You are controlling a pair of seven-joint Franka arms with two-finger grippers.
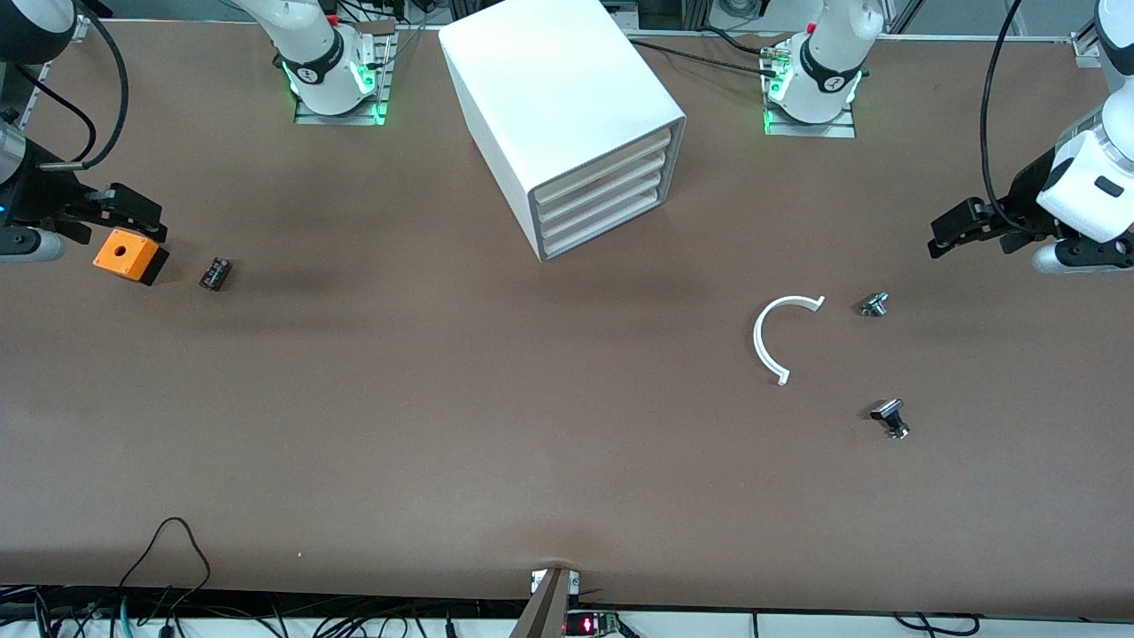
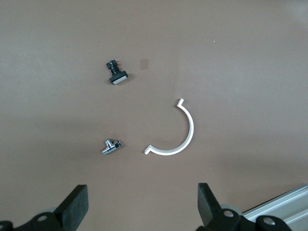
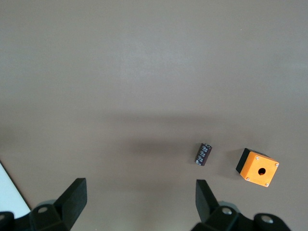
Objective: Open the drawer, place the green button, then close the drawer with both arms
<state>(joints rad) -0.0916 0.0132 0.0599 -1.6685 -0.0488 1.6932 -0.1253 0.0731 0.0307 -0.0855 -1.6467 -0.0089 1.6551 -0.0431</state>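
The white cabinet stands near the arms' bases. Its lowest drawer is shut, like the three above it. The button, dark-bodied with a pale-looking cap, lies on the table toward the left arm's end; it also shows in the left wrist view. My left gripper hangs open and empty over the table's left-arm end, apart from the button; its own view shows it open too. My right gripper is open and empty well above the orange box; its own view shows the same.
A white half-ring and a small silver knob-like part lie near the button. A dark cylinder lies beside the orange box. Cables hang at the table's near edge.
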